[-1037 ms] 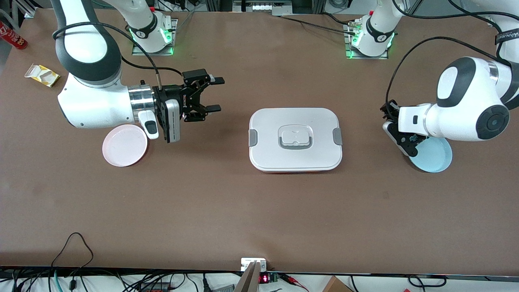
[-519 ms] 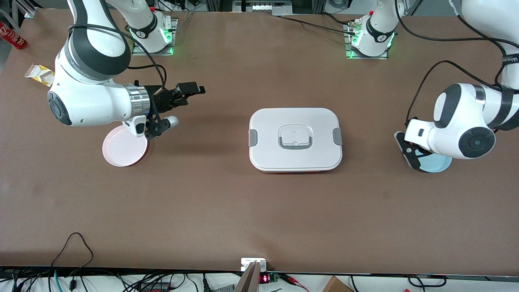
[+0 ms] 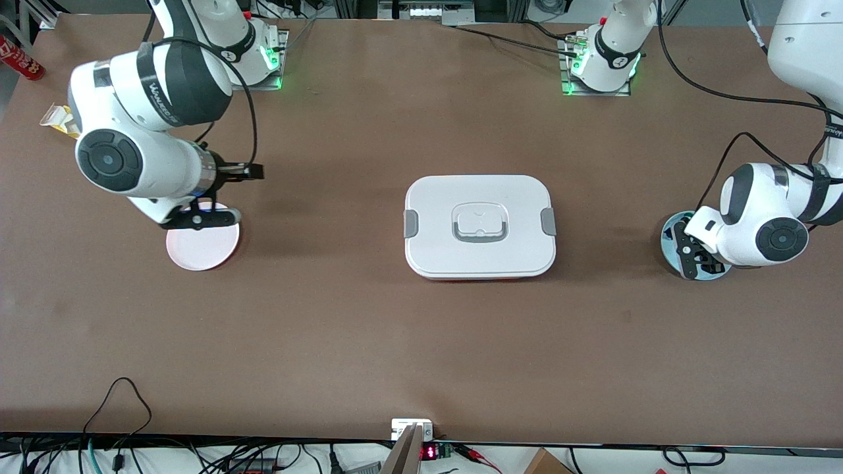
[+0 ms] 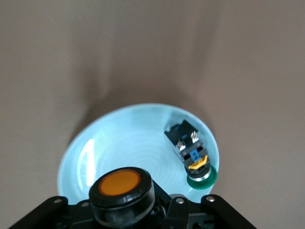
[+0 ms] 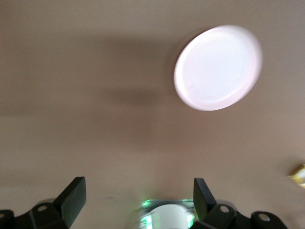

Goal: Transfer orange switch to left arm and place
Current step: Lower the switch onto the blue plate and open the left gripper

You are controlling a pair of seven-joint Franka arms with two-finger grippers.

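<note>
The orange switch, black with an orange cap, sits between the jaws of my left gripper, which is shut on it just above the light blue plate. In the front view this gripper is over the blue plate at the left arm's end. My right gripper is open and empty over the pink plate at the right arm's end; its wrist view shows its spread fingers and the pink plate. The white box stands mid-table between the plates.
A second black switch with a green cap lies on its side on the blue plate. A yellow packet and a red can lie at the right arm's end. Cables hang at the table's near edge.
Both arms have swung away from the box. The right gripper went from pointing toward the box to over the pink plate. The left wrist turned and drew back over the blue plate.
</note>
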